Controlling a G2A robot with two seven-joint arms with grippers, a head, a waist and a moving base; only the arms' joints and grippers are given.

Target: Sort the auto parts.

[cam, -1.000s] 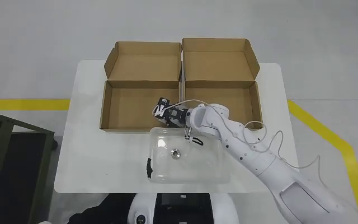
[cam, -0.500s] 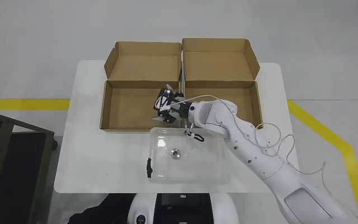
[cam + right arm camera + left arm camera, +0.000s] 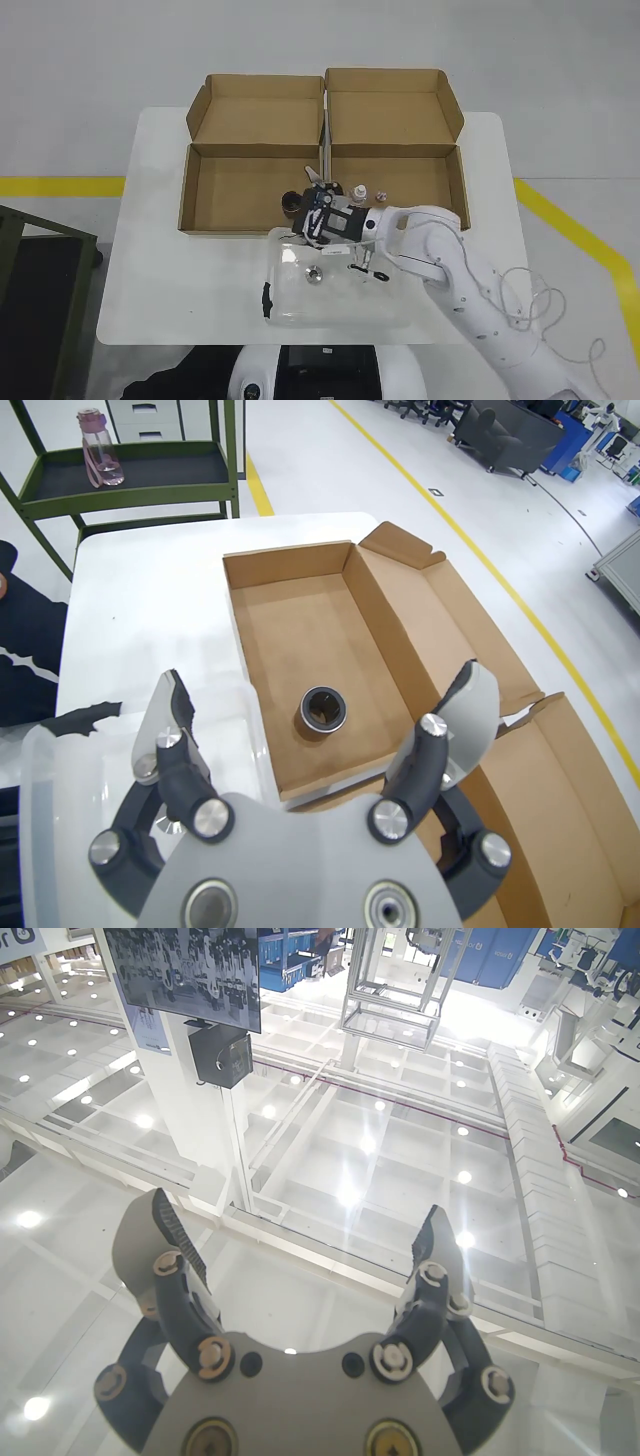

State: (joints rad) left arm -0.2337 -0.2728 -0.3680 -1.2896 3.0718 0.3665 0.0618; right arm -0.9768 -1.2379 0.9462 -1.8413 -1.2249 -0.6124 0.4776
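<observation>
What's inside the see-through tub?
A small silver part lies on the bottom of the clear tub. A black piece sits at its rim; inside or outside, I cannot tell. The right arm covers one far corner, so anything under there is hidden.

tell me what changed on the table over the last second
The right gripper let go of the black cylindrical bushing, which now lies in the left cardboard box, and drew back toward the clear plastic tray. The box, the tray and the small metal part in it stayed put.
</observation>
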